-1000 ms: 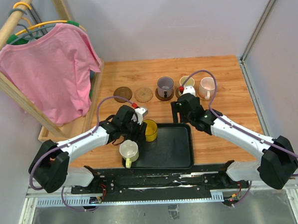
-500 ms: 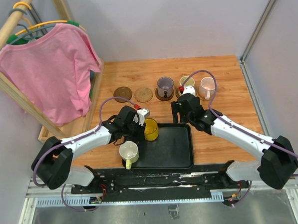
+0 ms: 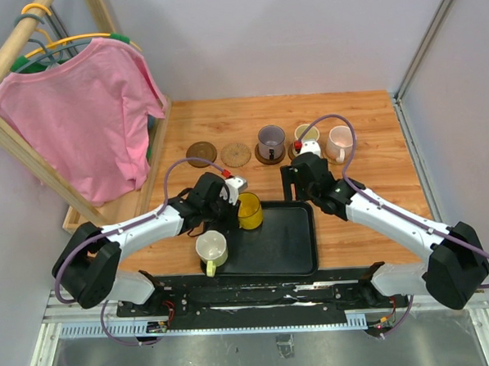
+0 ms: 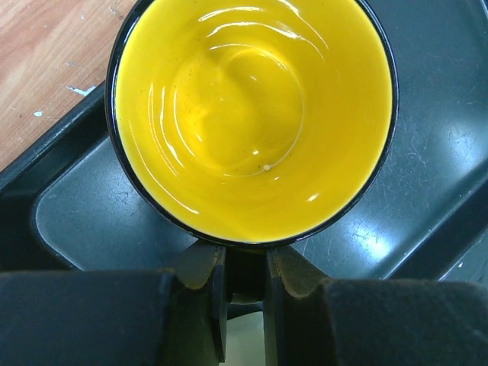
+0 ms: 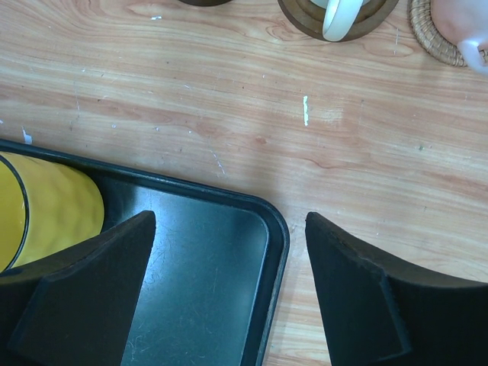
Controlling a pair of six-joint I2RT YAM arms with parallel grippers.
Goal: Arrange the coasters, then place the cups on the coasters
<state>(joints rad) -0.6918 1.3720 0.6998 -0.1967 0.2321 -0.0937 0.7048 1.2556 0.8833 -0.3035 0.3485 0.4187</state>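
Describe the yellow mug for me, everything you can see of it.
The yellow mug looks like glossy ceramic, bright yellow inside and out with a thin dark rim, and it is empty. It stands upright in the far-left corner of the black tray. The left gripper is shut on its handle; nothing else touches it.

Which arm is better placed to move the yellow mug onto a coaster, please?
Left: the left gripper holds the yellow mug by its handle, with the bare brown coaster and tan coaster on its side; the right gripper hangs open over the tray.
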